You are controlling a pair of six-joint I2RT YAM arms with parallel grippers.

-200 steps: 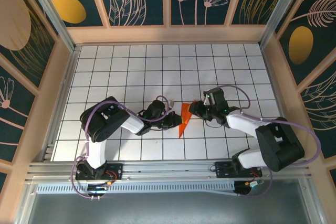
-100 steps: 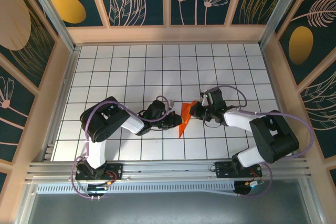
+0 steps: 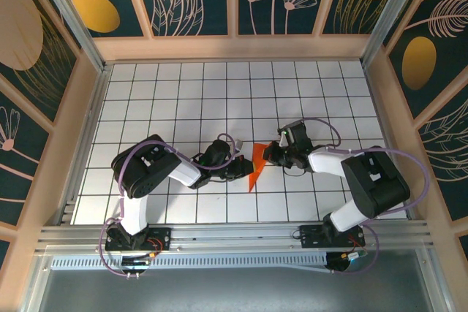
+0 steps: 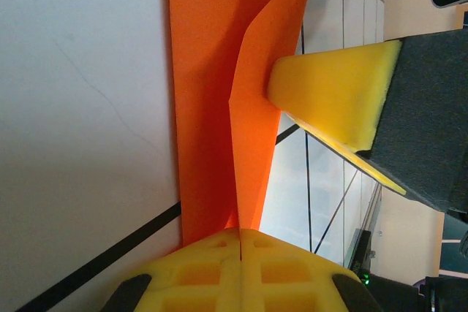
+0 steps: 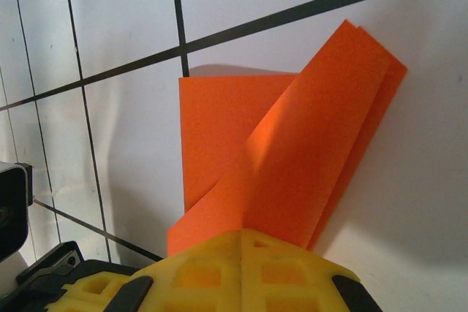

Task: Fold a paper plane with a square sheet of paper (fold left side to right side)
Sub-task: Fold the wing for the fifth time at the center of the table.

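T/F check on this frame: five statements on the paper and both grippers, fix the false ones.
1. The orange paper lies flat and unfolded. False: it is creased, with one flap standing up.
2. The left gripper is shut on the paper. True.
3. The right gripper hangs open, clear of the paper. False: it is shut on the paper.
4. In the top view the paper sits between the two grippers. True.
5. The paper is against the far wall. False: it is in the near half of the gridded table.
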